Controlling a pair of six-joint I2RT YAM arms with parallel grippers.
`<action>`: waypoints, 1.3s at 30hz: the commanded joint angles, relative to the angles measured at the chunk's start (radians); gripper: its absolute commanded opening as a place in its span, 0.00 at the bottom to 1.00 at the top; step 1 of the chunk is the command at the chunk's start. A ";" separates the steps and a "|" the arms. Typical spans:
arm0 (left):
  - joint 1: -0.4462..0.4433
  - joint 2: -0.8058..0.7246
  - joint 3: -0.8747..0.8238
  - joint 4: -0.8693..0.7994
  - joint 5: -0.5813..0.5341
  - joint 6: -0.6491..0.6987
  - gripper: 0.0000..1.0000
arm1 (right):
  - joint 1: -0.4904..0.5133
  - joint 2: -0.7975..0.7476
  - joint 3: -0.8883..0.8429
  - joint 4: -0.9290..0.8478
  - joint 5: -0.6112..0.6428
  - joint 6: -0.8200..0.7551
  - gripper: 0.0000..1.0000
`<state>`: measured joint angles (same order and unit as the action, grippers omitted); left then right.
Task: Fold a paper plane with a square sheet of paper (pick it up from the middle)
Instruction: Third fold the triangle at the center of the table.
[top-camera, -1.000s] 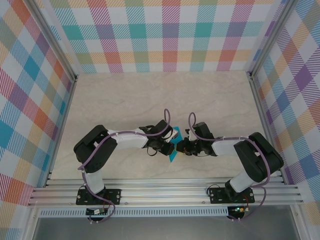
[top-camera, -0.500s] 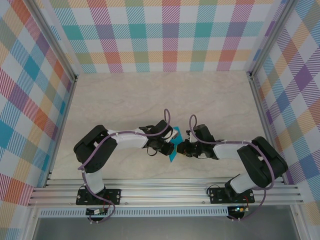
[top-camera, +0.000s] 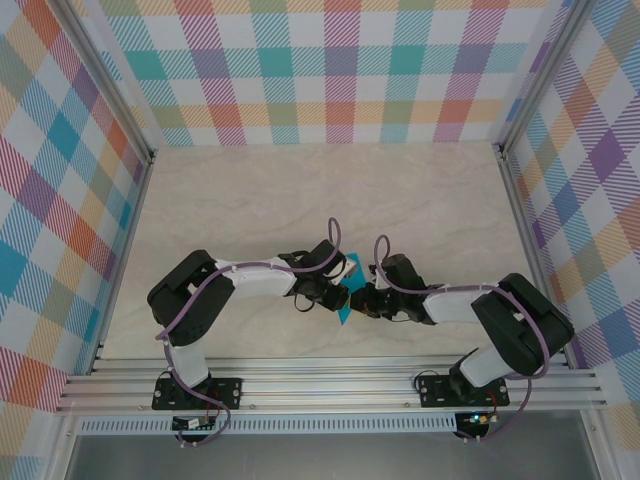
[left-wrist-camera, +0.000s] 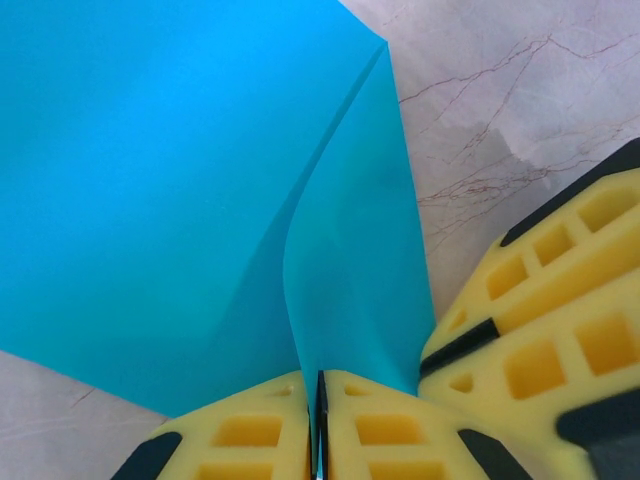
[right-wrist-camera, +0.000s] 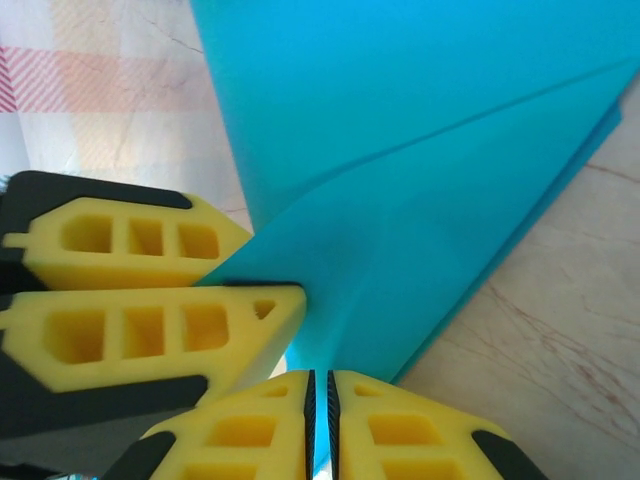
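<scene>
Sheet of paper, top external: the thin teal-blue sheet of paper (top-camera: 345, 313), partly folded, lies between the two gripper tips. It is close to the near edge of the pale bench (top-camera: 300, 200), about midway between the bench's left and right edges.
Left gripper, top external: the left gripper (top-camera: 337, 292) reaches in from the left, its tip at the sheet.
Right gripper, top external: the right gripper (top-camera: 359, 300) comes in from the right, just beside the left one.
Sheet, left wrist: the blue sheet (left-wrist-camera: 180, 180) has a raised flap curving up to a sharp corner, with marbled bench (left-wrist-camera: 500, 100) beyond it.
Left gripper, left wrist: the yellow jaws (left-wrist-camera: 318, 390) are pressed together, pinching the sheet's edge.
Right gripper's fingers, left wrist: the yellow pads (left-wrist-camera: 560, 350) sit at the right, against the flap.
Sheet, right wrist: creased layers (right-wrist-camera: 420, 120) fan upward.
Right gripper, right wrist: the jaws (right-wrist-camera: 321, 395) are closed on the sheet.
Left gripper's fingers, right wrist: the fingers (right-wrist-camera: 130, 335) are at the left, clamped on a corner of the sheet.
</scene>
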<state>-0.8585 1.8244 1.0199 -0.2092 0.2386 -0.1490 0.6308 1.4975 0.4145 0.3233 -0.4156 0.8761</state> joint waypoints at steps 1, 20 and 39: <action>0.005 0.028 0.003 -0.021 -0.021 -0.007 0.11 | 0.013 0.028 0.005 0.020 0.022 0.009 0.13; 0.014 0.033 0.006 -0.016 -0.004 -0.007 0.10 | 0.065 -0.071 -0.036 0.000 0.057 0.054 0.14; 0.022 0.032 0.006 -0.028 0.004 -0.001 0.10 | 0.126 -0.076 -0.027 -0.019 0.110 0.062 0.14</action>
<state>-0.8524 1.8244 1.0199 -0.2092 0.2470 -0.1493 0.7391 1.4601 0.3889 0.3321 -0.3275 0.9390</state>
